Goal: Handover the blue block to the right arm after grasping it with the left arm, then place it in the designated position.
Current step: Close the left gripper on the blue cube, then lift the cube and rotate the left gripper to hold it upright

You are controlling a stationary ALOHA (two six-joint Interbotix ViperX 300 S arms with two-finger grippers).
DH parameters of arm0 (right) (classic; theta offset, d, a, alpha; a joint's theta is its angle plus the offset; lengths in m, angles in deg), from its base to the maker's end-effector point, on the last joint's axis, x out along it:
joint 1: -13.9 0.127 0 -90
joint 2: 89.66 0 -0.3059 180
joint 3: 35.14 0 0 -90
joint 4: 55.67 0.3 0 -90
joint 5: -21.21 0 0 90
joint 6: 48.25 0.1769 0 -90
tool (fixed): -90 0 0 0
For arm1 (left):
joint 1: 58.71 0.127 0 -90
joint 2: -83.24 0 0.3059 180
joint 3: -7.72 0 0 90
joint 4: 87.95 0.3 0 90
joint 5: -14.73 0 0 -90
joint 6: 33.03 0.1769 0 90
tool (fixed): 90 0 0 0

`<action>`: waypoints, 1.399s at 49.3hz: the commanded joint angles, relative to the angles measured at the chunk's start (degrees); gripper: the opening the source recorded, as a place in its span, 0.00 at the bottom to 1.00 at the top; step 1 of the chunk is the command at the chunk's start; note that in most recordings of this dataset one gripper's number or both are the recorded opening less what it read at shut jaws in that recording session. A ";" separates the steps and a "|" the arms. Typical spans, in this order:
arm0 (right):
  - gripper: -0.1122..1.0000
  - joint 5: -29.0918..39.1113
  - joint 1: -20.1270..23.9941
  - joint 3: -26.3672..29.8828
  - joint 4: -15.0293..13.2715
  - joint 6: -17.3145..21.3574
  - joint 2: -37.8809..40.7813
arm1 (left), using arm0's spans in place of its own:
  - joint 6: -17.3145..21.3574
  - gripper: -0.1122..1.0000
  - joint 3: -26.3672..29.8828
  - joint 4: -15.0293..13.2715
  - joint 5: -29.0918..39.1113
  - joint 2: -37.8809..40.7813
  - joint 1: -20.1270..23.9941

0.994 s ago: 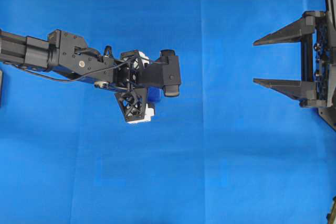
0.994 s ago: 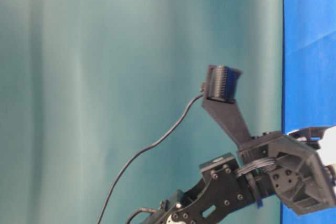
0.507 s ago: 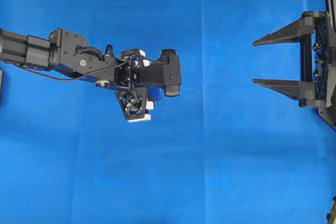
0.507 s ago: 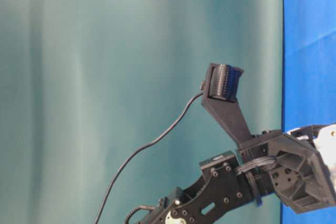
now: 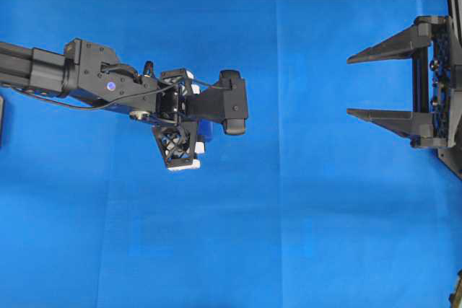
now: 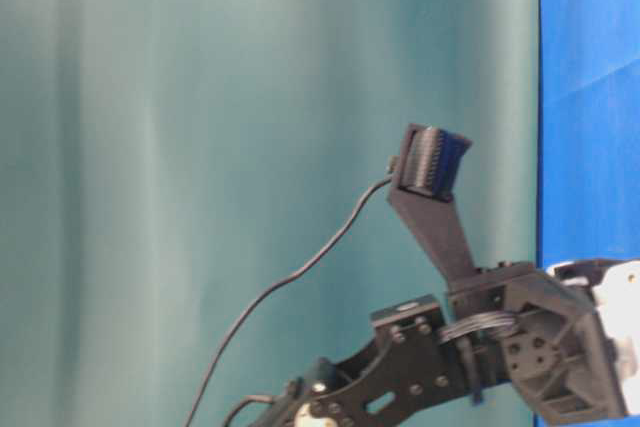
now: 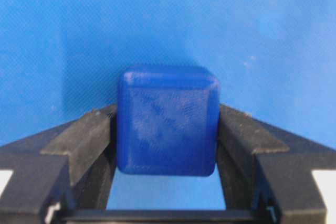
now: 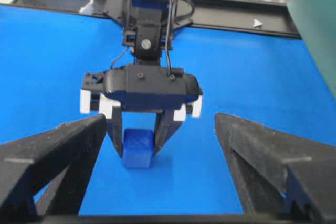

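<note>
The blue block (image 7: 167, 121) is a small dark-blue cube, gripped on both sides by the black fingers of my left gripper (image 7: 167, 111). The right wrist view shows the block (image 8: 137, 149) between those fingers, at the blue cloth (image 8: 220, 182). I cannot tell whether it touches the cloth. In the overhead view the left gripper (image 5: 191, 126) points down at centre left and hides most of the block. My right gripper (image 5: 350, 84) is all black and wide open. It is empty, sits at the right edge and faces the left gripper.
The blue cloth (image 5: 289, 236) covers the whole table. A teal backdrop (image 6: 250, 147) fills the table-level view. Black frame rails (image 8: 236, 17) run along the far side behind the left arm.
The left gripper has shifted slightly to the left in the overhead view, still closed on the block. The right gripper has not moved.
</note>
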 commanded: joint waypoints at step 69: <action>0.99 0.00 0.00 1.67 0.26 0.09 0.09 | -0.35 0.52 11.60 0.44 18.63 -27.16 -1.05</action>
